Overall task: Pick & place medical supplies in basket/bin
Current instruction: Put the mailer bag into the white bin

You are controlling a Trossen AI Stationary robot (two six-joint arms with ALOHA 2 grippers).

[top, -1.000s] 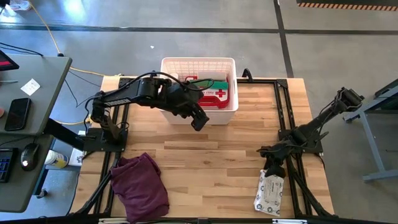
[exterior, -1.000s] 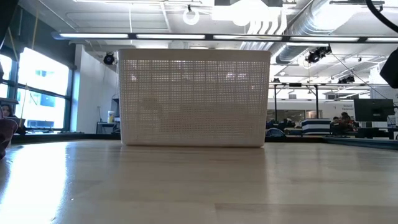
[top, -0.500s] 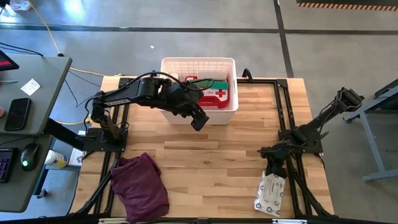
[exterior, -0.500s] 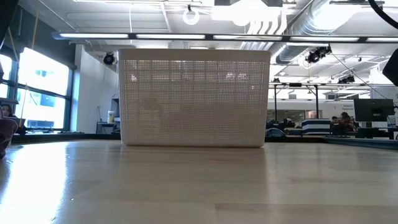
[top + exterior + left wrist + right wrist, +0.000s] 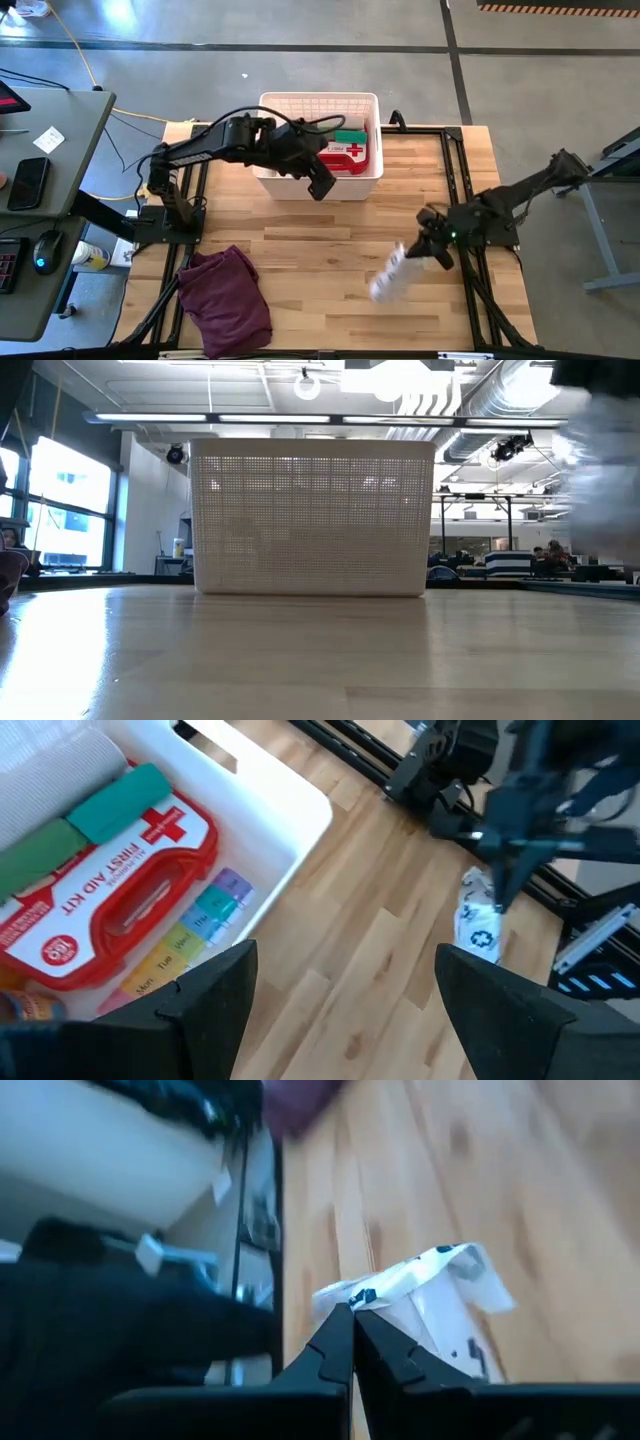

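Observation:
The white basket [image 5: 318,103] stands at the table's far middle; it also shows in the low view [image 5: 313,515]. Inside lie a red first-aid case [image 5: 110,910], green rolls [image 5: 70,830] and a rainbow pill organiser [image 5: 205,920]. My left gripper [image 5: 320,188] hovers open and empty over the basket's near wall. At the table's right, my right gripper [image 5: 428,250] is shut on a white wipes pack [image 5: 388,280], which is off the table. The pack shows as a white blur in the low view [image 5: 600,470]. My right gripper pinches the wipes pack by a crumpled end edge [image 5: 352,1294] between its two fingertips [image 5: 335,1342]. The fingers slant downward, coming from the table's right side. The pack juts out and hangs beyond them toward the table's middle, lifted clear of the wood.
A dark purple cloth [image 5: 228,298] lies bunched at the near left corner. Black frame rails [image 5: 455,170] run along both sides of the table. A desk [image 5: 45,140] with a phone and mouse stands off the left edge. Bare wood [image 5: 330,250] lies between basket and near edge.
My right gripper has taken hold of the wipes pack at the table's near right edge, risen, and swung toward the table's middle. The pack, flat on the table before, is lifted clear and carried left and farther in. My left gripper stays by the basket's near wall.

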